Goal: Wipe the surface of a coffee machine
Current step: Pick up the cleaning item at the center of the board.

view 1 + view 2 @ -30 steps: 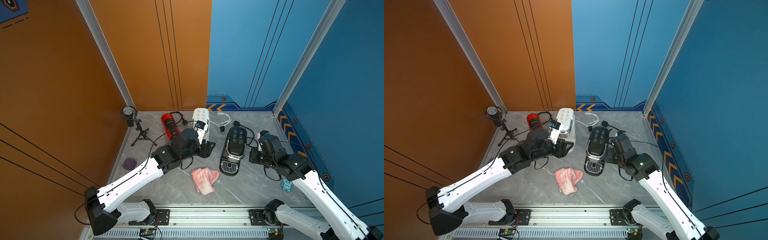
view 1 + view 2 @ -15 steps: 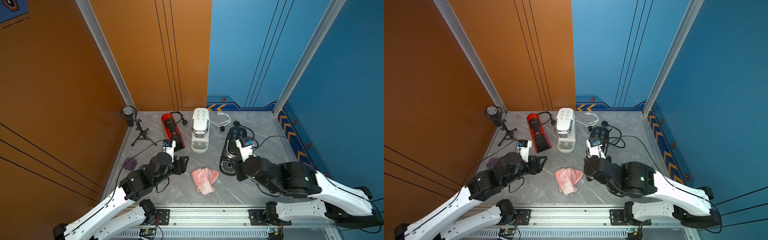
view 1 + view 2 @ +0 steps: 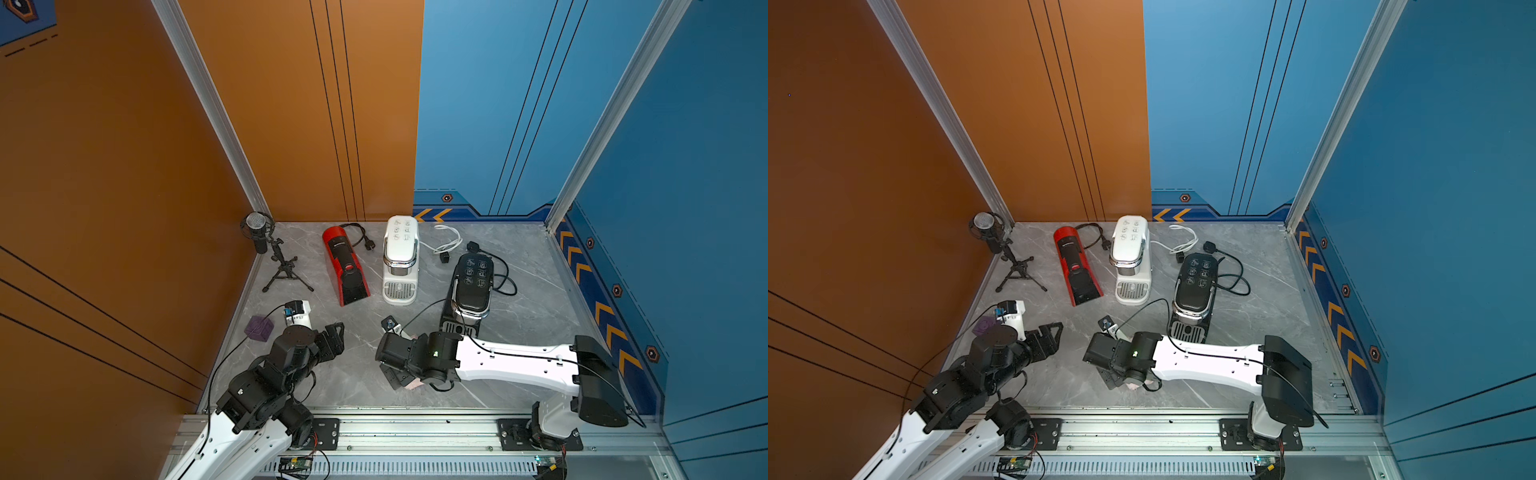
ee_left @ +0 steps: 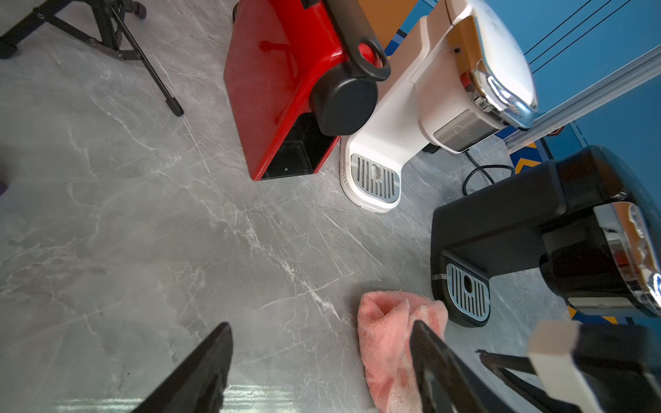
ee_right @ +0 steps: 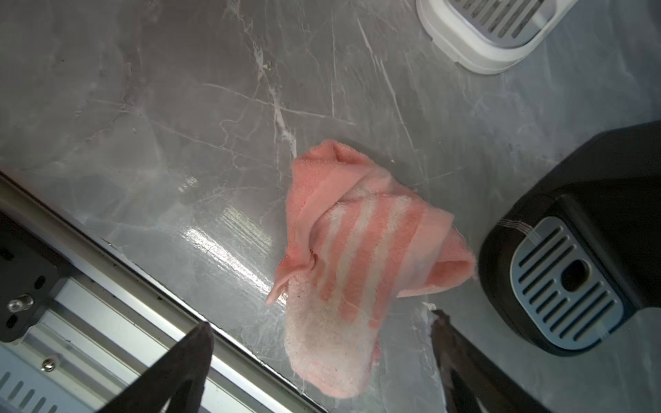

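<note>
coffee machine (image 3: 471, 286), glossy black, chrome-trimmed

Pink white-striped cloth (image 5: 357, 257), black machine (image 3: 471, 286), red machine (image 3: 347, 266), white machine (image 3: 400, 249), grey-veined tabletop (image 3: 532, 316)

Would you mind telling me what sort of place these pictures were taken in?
Probably a robot test booth, not a real kitchen: painted orange and blue panel walls close in a tabletop, both arms are bolted to an aluminium rail, and a microphone on a tripod stands near three coffee machines.
</note>
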`<state>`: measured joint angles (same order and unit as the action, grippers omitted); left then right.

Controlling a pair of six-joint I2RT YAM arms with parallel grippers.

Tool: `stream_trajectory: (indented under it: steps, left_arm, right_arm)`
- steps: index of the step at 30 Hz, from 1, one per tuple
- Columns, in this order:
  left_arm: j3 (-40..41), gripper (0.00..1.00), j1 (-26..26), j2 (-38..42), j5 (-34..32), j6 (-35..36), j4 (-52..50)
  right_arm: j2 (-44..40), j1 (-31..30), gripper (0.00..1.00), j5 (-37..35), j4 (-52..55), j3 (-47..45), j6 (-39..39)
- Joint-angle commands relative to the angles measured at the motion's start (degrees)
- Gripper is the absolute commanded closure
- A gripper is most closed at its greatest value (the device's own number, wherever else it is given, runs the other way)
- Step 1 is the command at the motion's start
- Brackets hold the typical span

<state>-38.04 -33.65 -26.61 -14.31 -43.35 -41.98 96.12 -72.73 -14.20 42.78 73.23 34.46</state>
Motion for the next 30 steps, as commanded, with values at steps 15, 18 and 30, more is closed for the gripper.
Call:
stream_trajectory:
  steps: [15, 18, 30]
  left_arm:
    - [-1.7, 0.18, 4.3, -5.1, 7.1, 2.6, -0.9]
    - [-2.4, 0.19, 4.6, -6.8, 7.4, 2.6, -0.6]
    - [-14.0, 0.20, 4.6, -18.8, 11.7, 4.9, 2.1]
  right_arm:
    - [11.6, 13.0, 0.16, 15.1, -13.8, -10.6, -9.1]
    - [11.3, 13.6, 0.42, 16.6, -15.5, -12.6, -9.0]
    - [-2.3, 7.9, 1.00, 6.0, -0.7, 0.6, -8.6]
